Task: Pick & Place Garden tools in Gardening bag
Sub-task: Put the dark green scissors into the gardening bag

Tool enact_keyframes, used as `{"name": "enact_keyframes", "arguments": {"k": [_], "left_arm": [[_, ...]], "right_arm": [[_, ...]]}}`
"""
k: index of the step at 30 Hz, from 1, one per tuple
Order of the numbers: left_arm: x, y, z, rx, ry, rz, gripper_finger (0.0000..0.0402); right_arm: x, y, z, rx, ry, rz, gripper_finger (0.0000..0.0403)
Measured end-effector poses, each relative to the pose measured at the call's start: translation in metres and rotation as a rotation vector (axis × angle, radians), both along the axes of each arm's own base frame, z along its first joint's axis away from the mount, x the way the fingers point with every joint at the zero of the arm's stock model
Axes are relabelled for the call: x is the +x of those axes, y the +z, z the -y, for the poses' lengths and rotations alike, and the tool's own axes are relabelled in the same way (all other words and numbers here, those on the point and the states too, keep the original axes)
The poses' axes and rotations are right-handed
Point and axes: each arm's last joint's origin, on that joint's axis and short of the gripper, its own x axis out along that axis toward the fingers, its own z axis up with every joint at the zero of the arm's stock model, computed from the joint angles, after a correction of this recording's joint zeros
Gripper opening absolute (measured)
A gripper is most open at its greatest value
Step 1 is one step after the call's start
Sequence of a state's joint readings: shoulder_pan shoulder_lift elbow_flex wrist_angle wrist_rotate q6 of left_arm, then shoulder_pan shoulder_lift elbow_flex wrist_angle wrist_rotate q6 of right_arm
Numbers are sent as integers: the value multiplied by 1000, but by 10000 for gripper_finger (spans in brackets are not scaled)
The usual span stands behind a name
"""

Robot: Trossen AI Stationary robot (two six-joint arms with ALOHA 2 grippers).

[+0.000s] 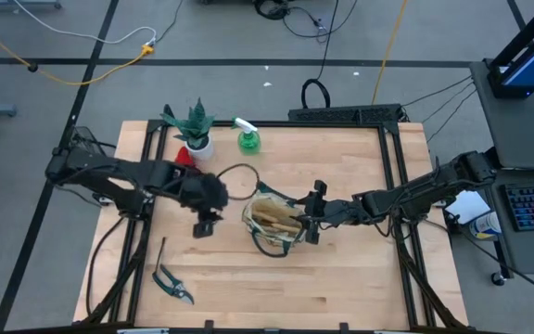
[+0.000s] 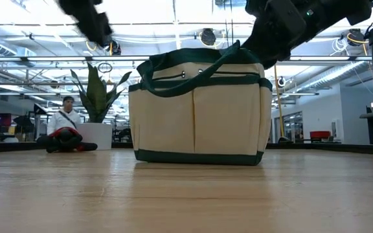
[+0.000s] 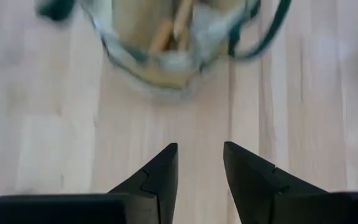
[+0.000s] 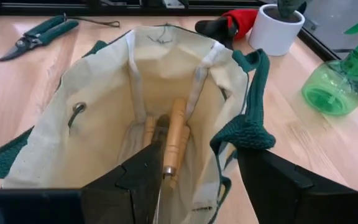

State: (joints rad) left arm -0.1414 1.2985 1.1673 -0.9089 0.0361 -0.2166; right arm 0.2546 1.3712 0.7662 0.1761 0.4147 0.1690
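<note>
The beige gardening bag [image 1: 272, 223] stands upright on its base at the table's middle, its mouth open. Wooden-handled trowels [image 4: 176, 134] lie inside it. My right gripper [image 4: 201, 155] is open at the bag's right rim [image 1: 311, 215], one finger over the inside and one outside, with a green loop handle [image 4: 247, 127] between them. My left gripper [image 1: 205, 225] is open and empty above bare table, left of the bag [image 3: 166, 43]. Dark pruning shears [image 1: 172, 286] lie at the near left. My right gripper comes slanting down from the table's right side, its fingers astride the bag's rim and green loop handle [image 4: 253, 140]. I cannot tell whether a finger touches the rim or the handle.
A green plant in a white pot [image 1: 196, 139], a red item [image 1: 184, 156] and a green spray bottle [image 1: 247, 137] stand at the far edge. A dark loop [image 1: 235, 181] of my left arm's cable hangs left of the bag. A person [image 2: 63, 116] sits beyond the table. Bare wood lies near and right.
</note>
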Motion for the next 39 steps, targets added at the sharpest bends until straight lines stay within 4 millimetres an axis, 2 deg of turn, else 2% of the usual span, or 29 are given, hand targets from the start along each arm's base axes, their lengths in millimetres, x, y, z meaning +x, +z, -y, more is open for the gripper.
{"name": "enact_keyframes", "arguments": {"k": [6,17,31,34,39], "left_arm": [[-18,-7,22,10,-57,-167,131],[-37,-9,65,55,-246,-198,131],[-70,-14,119,37,-365,-250,131],[-79,-20,127,36,-373,-267,131],[-94,-44,135,47,-371,-326,131]], "right_arm": [[1,2,0,5,1,26,196],[2,3,-1,10,1,36,196],[2,3,-1,11,1,37,196],[2,3,-1,12,1,40,196],[2,5,-1,16,1,55,196]]}}
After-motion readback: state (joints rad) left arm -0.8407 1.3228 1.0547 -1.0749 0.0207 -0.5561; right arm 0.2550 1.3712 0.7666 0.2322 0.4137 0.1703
